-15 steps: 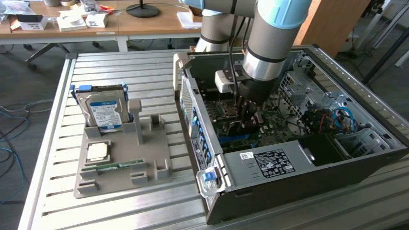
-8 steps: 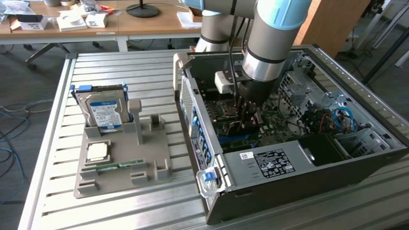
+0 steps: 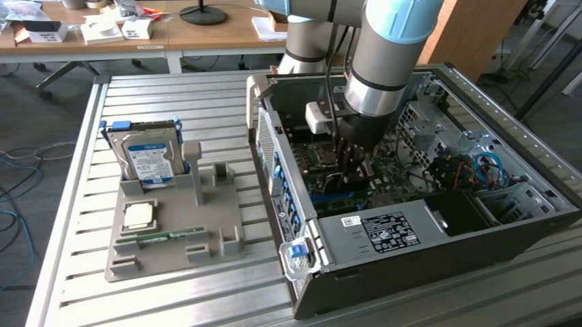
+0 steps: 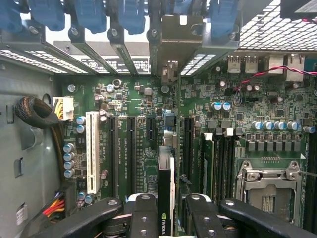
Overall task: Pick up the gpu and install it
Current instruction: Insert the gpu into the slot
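Note:
The gpu (image 4: 166,173) is a thin dark card seen edge-on, with a green logo on the edge near my fingers. My gripper (image 4: 168,218) is shut on it, one black finger (image 4: 143,213) on each side. The card stands upright over the green motherboard (image 4: 148,99), in line with the black expansion slots. Its pale metal bracket (image 4: 173,37) reaches the rear slot openings of the case. In the exterior view my gripper (image 3: 350,170) is deep inside the open computer case (image 3: 509,225), low over the board. I cannot tell whether the card sits fully in a slot.
A white slot (image 4: 92,148) and an open CPU socket (image 4: 267,188) flank the card, and a cable bundle (image 4: 37,111) lies by the case wall. Left of the case, a grey holder (image 3: 173,252) carries a hard drive (image 3: 150,160), a CPU (image 3: 139,214) and a memory stick (image 3: 168,236).

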Motion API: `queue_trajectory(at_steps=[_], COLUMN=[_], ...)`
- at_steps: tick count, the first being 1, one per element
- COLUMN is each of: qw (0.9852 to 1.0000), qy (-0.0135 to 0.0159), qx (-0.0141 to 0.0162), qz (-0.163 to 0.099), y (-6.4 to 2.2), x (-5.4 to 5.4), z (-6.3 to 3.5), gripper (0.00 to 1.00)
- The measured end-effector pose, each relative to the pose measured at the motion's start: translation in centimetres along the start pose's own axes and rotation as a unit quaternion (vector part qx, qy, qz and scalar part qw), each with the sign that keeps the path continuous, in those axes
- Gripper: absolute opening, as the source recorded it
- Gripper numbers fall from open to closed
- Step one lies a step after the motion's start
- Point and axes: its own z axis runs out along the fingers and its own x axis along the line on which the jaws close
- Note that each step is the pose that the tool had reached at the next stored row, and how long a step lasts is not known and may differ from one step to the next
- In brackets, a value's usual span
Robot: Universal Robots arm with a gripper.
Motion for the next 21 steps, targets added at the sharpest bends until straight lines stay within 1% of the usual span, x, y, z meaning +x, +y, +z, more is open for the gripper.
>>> queue_trajectory(at_steps=[3,21], qw=[1.0,1.0], qy=[0.0004,0.0006], qx=[-0.0002,0.0], qz=[0.0,0.0], y=[0.01,0.16], x=[0.01,0.01], z=[0.02,0.14], gripper=[0.27,0.27])
